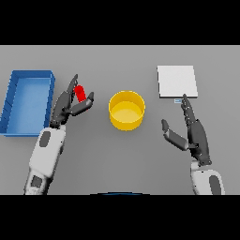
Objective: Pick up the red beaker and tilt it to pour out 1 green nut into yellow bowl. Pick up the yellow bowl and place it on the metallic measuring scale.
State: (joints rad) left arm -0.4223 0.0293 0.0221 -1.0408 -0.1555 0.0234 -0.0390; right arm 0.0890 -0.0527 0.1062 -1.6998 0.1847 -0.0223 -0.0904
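Note:
A small red beaker (pixel 80 93) stands left of centre on the grey table, between the fingers and thumb of my left hand (pixel 67 103). The fingers are straight beside it and the thumb reaches in from the right; I cannot tell whether they touch it. The yellow bowl (pixel 126 110) sits in the middle of the table, apart from both hands. The metallic measuring scale (pixel 176 81) is a pale square plate at the upper right. My right hand (pixel 194 131) rests open below the scale, fingers pointing toward it.
A blue tray (pixel 14 101) lies at the far left, close beside my left arm. Grey tabletop lies between the bowl and the scale.

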